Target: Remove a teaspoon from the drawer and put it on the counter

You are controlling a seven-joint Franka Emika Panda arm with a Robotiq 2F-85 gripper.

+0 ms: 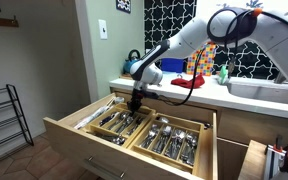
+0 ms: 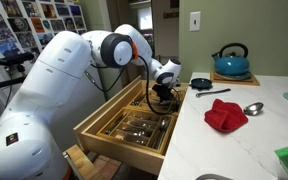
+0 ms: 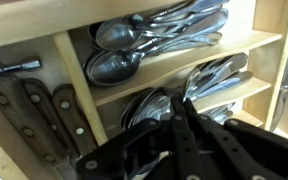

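The wooden drawer (image 1: 79, 138) stands pulled open in both exterior views, also seen at its front wall (image 2: 112, 142). It holds dividers full of steel cutlery. In the wrist view, large spoons (image 3: 114, 62) lie in the upper compartment and smaller teaspoons (image 3: 219, 78) in the one below. My gripper (image 3: 179, 102) is down inside the drawer over the teaspoons, its black fingers almost closed. A spoon sits between the tips. The gripper also shows in both exterior views (image 1: 136, 104) (image 2: 162, 98). The white counter (image 2: 239, 145) lies beside the drawer.
A spoon (image 2: 252, 108), a red cloth (image 2: 225, 115), a black pan (image 2: 200, 83) and a blue kettle (image 2: 230, 62) are on the counter. Dark-handled knives (image 3: 44, 115) lie in the left compartment in the wrist view. A wire rack (image 1: 4, 115) stands by the wall.
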